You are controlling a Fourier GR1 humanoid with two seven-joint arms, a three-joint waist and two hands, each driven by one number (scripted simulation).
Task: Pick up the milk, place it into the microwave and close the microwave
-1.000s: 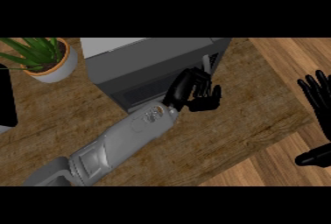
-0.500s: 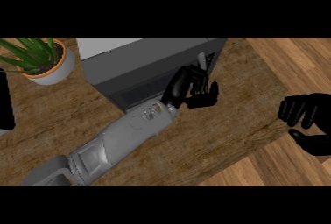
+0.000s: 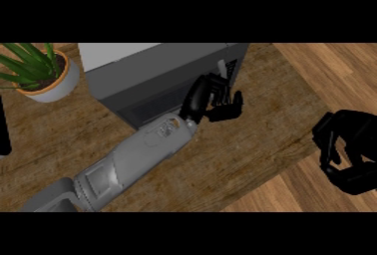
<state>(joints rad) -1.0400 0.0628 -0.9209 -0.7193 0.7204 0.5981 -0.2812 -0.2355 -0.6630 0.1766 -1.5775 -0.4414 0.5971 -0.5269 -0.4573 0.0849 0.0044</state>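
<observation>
The grey microwave (image 3: 147,74) stands at the back of the wooden counter (image 3: 243,149), and its dark front looks closed. My left hand (image 3: 210,99) rests against that front near its right end, fingers relaxed and touching the door, thumb pointing right. My right hand (image 3: 346,152) hangs off the counter's right edge with its fingers curled in and nothing in them. No milk shows anywhere in the head view.
A potted green plant (image 3: 44,79) sits at the back left of the counter. A dark object (image 3: 4,127) shows at the left edge. The counter's edge runs diagonally at lower right, with lighter wood floor (image 3: 324,64) beyond.
My left hand has stayed about where it was against the microwave's front. My right hand has come down and inward from the right edge, and its fingers have curled from straight to closed.
</observation>
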